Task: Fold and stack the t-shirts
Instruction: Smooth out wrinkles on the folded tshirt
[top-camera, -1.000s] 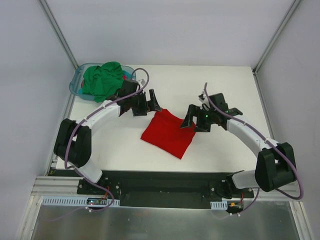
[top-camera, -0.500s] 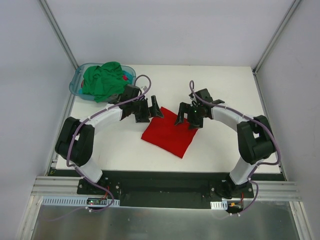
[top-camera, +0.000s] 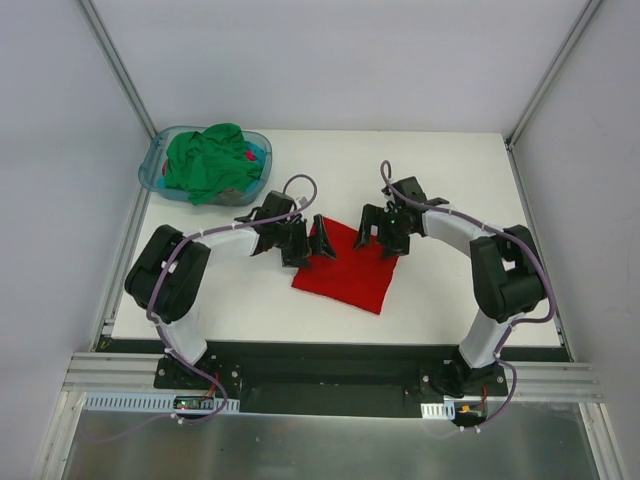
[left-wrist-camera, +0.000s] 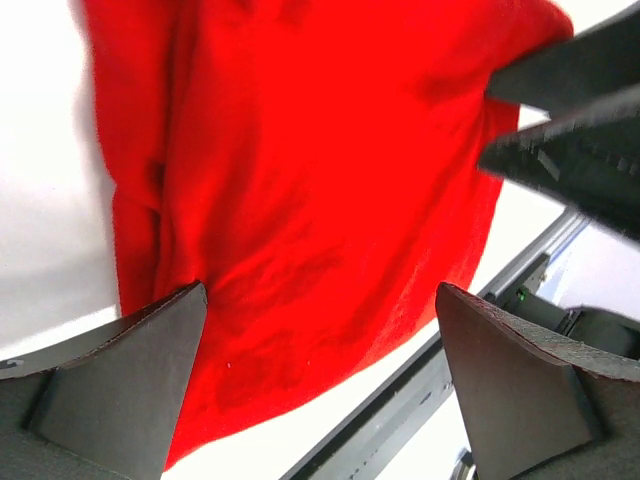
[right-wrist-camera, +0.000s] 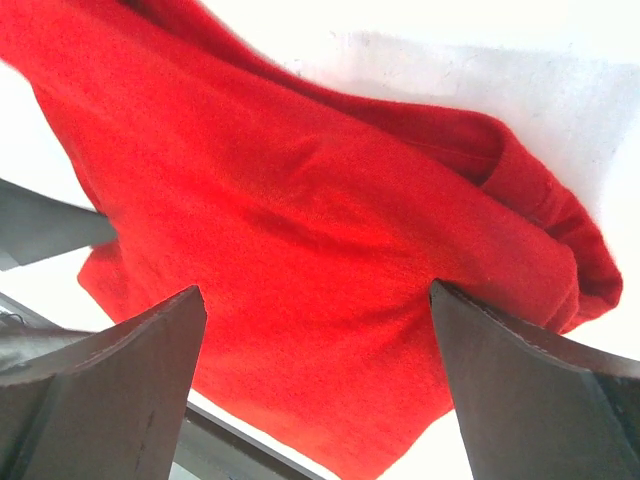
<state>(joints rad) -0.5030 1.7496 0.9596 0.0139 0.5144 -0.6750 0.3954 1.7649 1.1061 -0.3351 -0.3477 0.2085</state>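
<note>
red t-shirt (top-camera: 342, 275) lies folded at centre, not yet stacked
left gripper (top-camera: 309, 245) & right gripper (top-camera: 380, 231) gape wide, empty, at its far edge, prob to neaten the fold; green t-shirt (top-camera: 205, 162) waits in basket (top-camera: 146, 172), far left.

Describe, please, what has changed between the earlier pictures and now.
The left hand moved rightward and downward in the top view, to the left edge of the folded red fabric t-shirt; the right hand swung leftward to its far edge. The shirt shifted slightly. Both hands stayed open, holding nothing; the crumpled green fabric t-shirt stayed in the translucent blue plastic basket.
</note>
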